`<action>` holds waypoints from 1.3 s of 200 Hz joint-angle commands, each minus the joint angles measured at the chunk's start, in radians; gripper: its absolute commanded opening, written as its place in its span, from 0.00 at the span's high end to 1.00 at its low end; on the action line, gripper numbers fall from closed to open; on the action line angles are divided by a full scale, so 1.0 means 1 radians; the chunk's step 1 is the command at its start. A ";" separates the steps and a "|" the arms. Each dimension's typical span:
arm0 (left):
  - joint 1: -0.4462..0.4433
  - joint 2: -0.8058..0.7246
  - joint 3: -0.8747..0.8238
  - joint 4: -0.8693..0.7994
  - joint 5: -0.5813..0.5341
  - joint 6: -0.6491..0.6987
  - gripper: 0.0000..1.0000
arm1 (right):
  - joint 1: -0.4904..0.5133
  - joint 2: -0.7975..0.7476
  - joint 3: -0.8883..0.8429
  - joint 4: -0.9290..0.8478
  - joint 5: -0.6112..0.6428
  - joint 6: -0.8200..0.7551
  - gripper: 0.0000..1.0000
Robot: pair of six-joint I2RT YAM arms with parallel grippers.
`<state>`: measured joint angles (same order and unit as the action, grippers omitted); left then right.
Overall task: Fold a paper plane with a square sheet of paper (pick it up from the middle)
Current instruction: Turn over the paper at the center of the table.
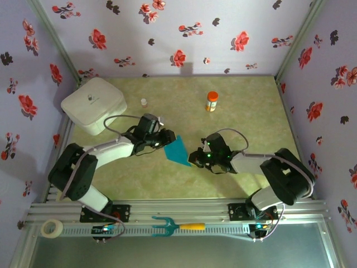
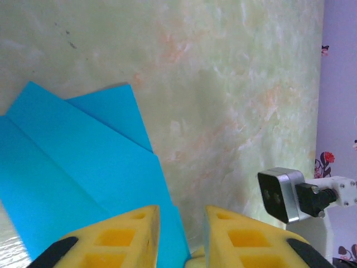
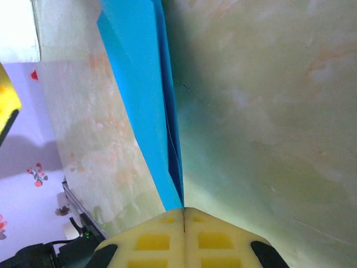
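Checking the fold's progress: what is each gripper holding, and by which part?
The right gripper is shut on the folded teal paper, pinching the edge that faces the right arm. The left gripper has its jaws apart, clamping nothing.

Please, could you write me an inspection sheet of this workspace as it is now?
Surface: green marbled table, no spills seen.
Job's things: teal-blue paper, partly folded, between the grippers.
Clutter: white box, orange bottle, small vial at the back; tape roll, teal pronged tool on the front rail.
Grippers: left gripper open above the paper; right gripper shut on its tip.
Cables: a cable loops over each arm.
Surroundings: floral walls.
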<state>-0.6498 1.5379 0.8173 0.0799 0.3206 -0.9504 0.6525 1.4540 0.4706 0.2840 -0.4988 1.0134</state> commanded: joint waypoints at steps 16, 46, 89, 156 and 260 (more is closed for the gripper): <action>0.001 -0.092 -0.037 -0.038 -0.087 0.064 0.72 | -0.003 -0.092 0.031 -0.143 0.101 -0.116 0.96; 0.001 -0.158 -0.066 -0.040 -0.134 0.084 0.72 | -0.002 -0.146 0.043 -0.214 0.149 -0.165 0.96; 0.001 -0.236 -0.120 -0.032 -0.187 0.108 0.72 | -0.001 -0.176 0.073 -0.285 0.202 -0.193 0.96; 0.005 -0.253 -0.124 -0.035 -0.230 0.128 0.69 | 0.027 -0.227 0.083 -0.338 0.283 -0.215 0.96; 0.060 -0.395 -0.171 -0.154 -0.302 0.155 0.50 | 0.127 -0.305 0.229 -0.631 0.581 -0.418 0.96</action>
<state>-0.6094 1.1835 0.6678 -0.0250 0.0551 -0.8238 0.7517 1.1709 0.6426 -0.2268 -0.0654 0.6868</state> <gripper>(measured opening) 0.488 0.060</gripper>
